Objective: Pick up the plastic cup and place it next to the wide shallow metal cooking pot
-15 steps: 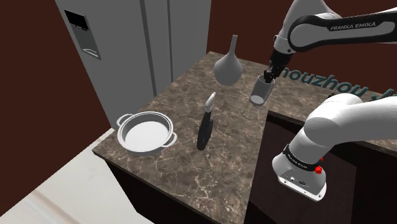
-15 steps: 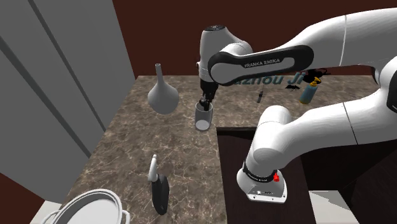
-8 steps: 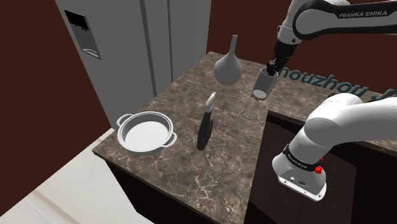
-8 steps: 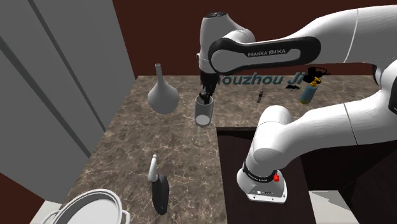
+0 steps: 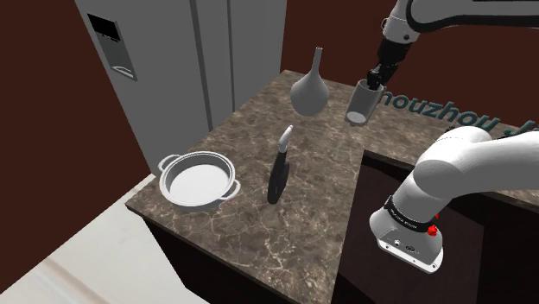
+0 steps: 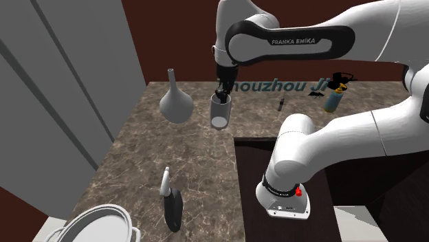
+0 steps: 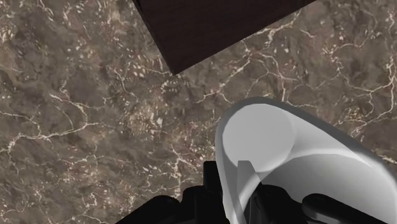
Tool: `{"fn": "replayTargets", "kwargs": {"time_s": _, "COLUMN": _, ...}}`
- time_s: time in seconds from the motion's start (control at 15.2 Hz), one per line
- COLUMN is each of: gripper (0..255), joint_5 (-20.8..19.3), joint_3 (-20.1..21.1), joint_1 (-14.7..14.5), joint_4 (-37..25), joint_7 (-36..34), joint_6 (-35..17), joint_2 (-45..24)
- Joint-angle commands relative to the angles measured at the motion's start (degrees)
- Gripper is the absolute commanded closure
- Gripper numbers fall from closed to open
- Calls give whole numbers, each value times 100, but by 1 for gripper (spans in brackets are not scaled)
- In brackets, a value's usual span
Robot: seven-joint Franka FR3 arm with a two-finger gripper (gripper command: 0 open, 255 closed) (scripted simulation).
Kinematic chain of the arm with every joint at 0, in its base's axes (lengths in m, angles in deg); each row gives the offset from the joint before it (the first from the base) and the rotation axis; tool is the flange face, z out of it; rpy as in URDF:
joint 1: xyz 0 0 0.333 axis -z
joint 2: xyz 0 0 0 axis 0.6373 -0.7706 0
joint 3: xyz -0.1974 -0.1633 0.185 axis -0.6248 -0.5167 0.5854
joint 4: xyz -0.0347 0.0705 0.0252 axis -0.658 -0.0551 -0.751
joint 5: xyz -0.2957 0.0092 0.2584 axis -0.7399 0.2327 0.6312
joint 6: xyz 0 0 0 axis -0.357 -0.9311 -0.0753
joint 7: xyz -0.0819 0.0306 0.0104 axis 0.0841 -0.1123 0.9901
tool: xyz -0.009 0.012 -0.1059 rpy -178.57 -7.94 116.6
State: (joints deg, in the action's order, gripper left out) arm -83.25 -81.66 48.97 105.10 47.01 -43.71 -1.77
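The jaws pinch the rim of the grey cup point(image 5: 360, 102), with the cup's wall between them. The cup hangs off the table point(image 5: 259, 226) and is tipped a bit, so its round bottom shows. It is just beside the vase point(image 5: 310, 90), on the shoulder view's right of it, about as high as the vase's fat belly. The white arm point(image 5: 449, 13) comes down to it from above. The pot point(image 5: 199, 179) sits far from the vase, near the table's corner. A black bottle point(image 5: 277, 171) stands upright between the vase and the pot. A tall grey fridge point(image 5: 173, 52) stands past the vase, on the shoulder view's left.
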Motion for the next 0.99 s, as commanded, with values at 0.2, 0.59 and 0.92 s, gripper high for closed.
{"fn": "replayTargets", "kwargs": {"time_s": 0.2, "gripper": 255, "joint_5": 71, "joint_3": 71, "joint_1": -32, "joint_4": -399, "joint_7": 20, "joint_6": 366, "joint_2": -32}}
{"fn": "replayTargets", "kwargs": {"time_s": 0.59, "gripper": 255, "joint_5": 144, "joint_3": 139, "joint_1": -68, "joint_4": -911, "joint_7": 49, "joint_6": 778, "joint_2": -132}}
{"fn": "replayTargets", "kwargs": {"time_s": 0.92, "gripper": 255, "joint_5": 428, "joint_3": 503, "joint_1": -245, "joint_4": -1081, "joint_7": -338, "joint_6": 747, "joint_2": -382}}
